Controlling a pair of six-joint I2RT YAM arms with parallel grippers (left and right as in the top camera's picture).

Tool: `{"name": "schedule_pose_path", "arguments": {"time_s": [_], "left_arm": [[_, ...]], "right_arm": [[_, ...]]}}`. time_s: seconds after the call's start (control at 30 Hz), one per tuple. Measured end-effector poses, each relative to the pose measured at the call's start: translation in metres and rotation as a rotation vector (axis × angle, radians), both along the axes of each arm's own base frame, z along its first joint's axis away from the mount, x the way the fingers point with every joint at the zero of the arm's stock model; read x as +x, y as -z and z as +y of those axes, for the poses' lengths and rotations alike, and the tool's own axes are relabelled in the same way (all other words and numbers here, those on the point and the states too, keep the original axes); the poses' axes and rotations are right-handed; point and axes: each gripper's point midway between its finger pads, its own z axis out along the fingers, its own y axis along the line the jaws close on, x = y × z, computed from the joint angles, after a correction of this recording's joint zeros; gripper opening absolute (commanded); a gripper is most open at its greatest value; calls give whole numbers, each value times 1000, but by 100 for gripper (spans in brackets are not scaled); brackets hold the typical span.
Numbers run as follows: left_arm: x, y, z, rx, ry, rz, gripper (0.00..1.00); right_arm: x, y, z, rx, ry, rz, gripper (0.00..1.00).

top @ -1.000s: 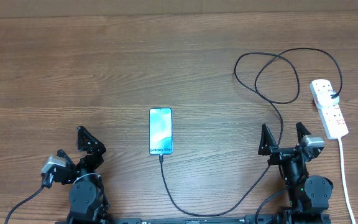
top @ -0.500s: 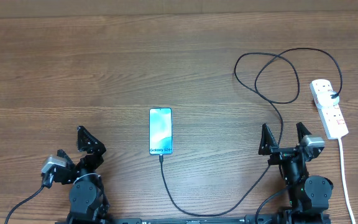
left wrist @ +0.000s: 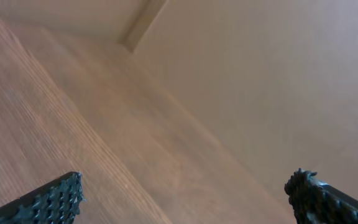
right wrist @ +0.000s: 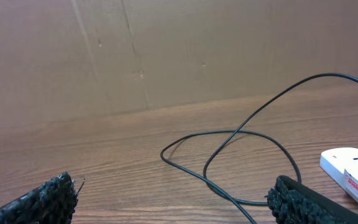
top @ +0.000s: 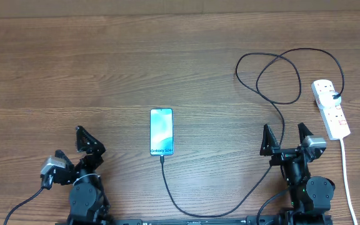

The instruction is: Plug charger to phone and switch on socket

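The phone (top: pixel 161 131) lies face up mid-table, "Galaxy S24" text at its near end. The black charger cable (top: pixel 274 94) runs from a white plug in the white socket strip (top: pixel 330 109), loops at the back right, curves along the front and its tip meets the phone's near end (top: pixel 162 159). The cable loops (right wrist: pixel 229 155) and the strip's end (right wrist: pixel 353 174) show in the right wrist view. My left gripper (top: pixel 83 147) is open and empty at the front left; its fingers (left wrist: pixel 182 196) frame bare wood. My right gripper (top: pixel 285 140) is open and empty at the front right, fingers (right wrist: pixel 176 199) apart.
The strip's thick white cord (top: pixel 347 181) runs toward the table's front edge at the far right. A brown cardboard wall (right wrist: pixel 166 50) stands behind the table's back edge.
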Motion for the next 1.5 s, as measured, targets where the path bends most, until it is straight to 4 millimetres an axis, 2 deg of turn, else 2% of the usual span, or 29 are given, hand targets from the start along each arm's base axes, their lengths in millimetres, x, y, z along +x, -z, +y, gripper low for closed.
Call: {"name": "schedule_pose_path", "arguments": {"time_s": [0.17,0.4,0.57,1.07,1.5], "left_arm": [[6,4,-5,85,51,42,100],[19,10,-38,358,283,165,99],[22,12,-53,465,375,192,100],[24,16,-73,581,504,208,100],[24,16,-76,592,521,205,100]], "right_arm": [[0,0,0,0,0,0,100],[0,0,0,0,0,0,100],[0,0,0,0,0,0,100],[0,0,0,0,0,0,100],[0,0,0,0,0,0,100]]}}
